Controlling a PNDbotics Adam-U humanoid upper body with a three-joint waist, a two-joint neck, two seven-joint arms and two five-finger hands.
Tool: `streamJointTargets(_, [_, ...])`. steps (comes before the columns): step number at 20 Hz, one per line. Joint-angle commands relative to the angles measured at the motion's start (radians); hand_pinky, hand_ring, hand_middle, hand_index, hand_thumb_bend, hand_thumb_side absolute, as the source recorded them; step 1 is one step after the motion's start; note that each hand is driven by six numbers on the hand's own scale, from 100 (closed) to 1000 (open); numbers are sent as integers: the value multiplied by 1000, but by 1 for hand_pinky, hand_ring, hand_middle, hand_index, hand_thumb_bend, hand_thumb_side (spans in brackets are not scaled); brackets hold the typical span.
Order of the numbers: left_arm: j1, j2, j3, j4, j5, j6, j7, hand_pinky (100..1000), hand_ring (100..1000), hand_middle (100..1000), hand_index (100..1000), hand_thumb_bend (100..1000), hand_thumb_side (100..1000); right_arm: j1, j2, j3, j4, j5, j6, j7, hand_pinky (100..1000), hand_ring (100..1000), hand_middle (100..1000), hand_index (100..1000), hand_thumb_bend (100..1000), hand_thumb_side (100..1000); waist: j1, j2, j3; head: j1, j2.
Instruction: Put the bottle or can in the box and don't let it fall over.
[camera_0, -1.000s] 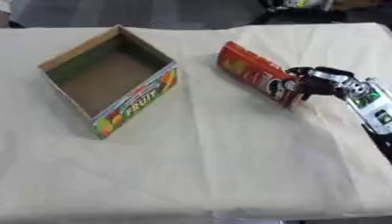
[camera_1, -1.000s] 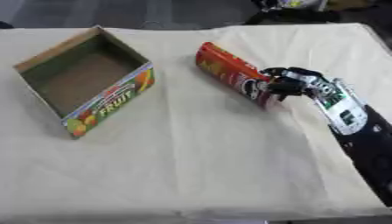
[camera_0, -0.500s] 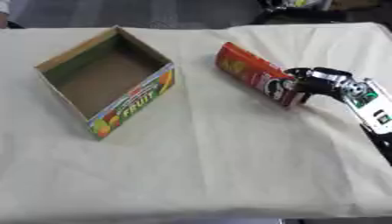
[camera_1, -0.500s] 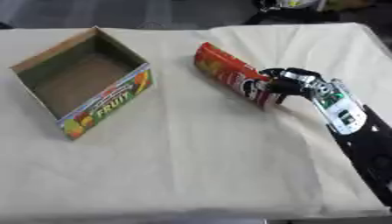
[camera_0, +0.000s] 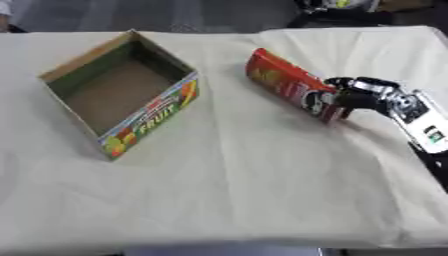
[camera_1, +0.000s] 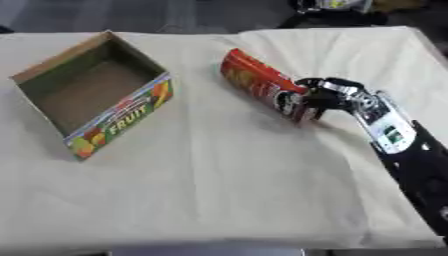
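- Our right arm (camera_1: 411, 155) comes in from the lower right and slants up and leftward across the cloth, its black forearm carrying a pale panel near the wrist.
- Our right hand (camera_1: 337, 95) sits at the near end of the can (camera_1: 262, 85), with the palm turned toward it.
- The fingers (camera_1: 317, 84) are curled round that end of the can, dark tips lying against its side; we cannot make out where the thumb sits.
- Our left hand shows in neither view.
- The can is a long red tube with a dark patch near the held end. It lies on its side on the cloth, slanting from upper left to lower right, well apart from the box.
- The box (camera_0: 144, 117) stands on the left half of the table, open at the top and turned cornerwise to us. Its inside has a brown floor and dark green walls and holds nothing; the near wall is printed with bright fruit and the word FRUIT.
- The table is covered with a cream cloth (camera_0: 245, 190), creased in soft folds around the can and toward the near edge.
- Beyond the far edge we see grey floor and, at the upper right, some dark clutter we cannot make out.
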Motion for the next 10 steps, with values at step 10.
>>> streamJointTargets(10, [-9, 25, 14, -16, 5, -4, 0, 460, 874, 950, 716, 319, 668, 28, -21, 20, -60, 51, 4, 4, 616, 1000, 982, 973, 100, 592, 6, 0, 2, -4, -2])
